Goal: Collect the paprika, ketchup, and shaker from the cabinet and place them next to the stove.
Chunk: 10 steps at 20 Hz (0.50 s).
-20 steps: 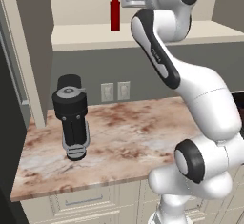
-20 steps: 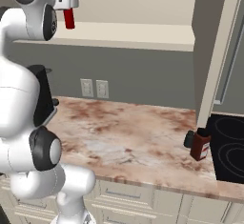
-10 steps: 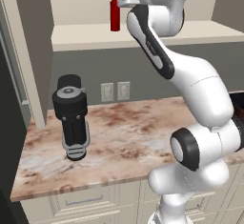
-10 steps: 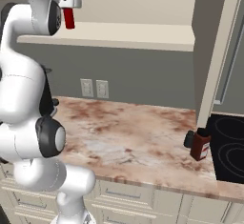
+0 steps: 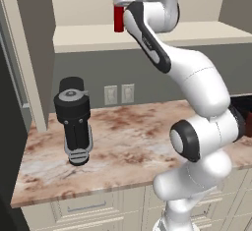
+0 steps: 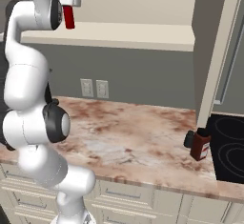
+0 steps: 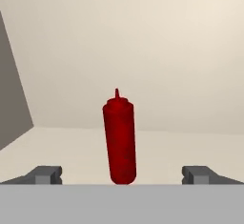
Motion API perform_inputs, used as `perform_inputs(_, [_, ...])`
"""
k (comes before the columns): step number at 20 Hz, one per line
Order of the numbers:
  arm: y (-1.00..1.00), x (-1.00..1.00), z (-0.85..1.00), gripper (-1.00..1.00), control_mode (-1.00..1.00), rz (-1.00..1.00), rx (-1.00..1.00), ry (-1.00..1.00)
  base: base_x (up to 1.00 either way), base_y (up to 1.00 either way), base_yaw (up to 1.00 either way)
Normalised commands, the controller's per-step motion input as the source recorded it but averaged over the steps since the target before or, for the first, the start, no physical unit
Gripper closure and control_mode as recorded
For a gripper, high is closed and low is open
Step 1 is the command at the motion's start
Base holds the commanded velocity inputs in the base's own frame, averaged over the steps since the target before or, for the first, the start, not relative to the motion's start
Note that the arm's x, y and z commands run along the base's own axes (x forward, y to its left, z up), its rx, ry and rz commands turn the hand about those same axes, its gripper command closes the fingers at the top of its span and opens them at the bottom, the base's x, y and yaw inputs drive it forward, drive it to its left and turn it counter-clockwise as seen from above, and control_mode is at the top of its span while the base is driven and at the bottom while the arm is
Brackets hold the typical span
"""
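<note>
Ketchup dead ahead of spread fingers.
Ketchup (image 7: 119, 139) stands upright on cabinet shelf (image 7: 190, 151), at 12 o'clock, centred between wide-open, empty fingers (image 7: 46, 174).

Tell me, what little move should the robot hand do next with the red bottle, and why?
Probably ease straight forward. The ketchup stands upright on the cabinet shelf, centred ahead of the open gripper, whose fingertips sit wide on either side and short of it. Going forward would bring the bottle between them, ready for closing.
</note>
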Motion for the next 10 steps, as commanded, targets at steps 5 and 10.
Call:
perform_inputs(5, [0.11, 0.33, 0.00, -1.00, -1.00, 0.00, 0.00, 0.03, 0.00, 0.00, 0.00])
perform_inputs(10, [0.09, 0.31, 0.00, -1.00, -1.00, 0.00, 0.00, 0.04, 0.00, 0.00, 0.00])
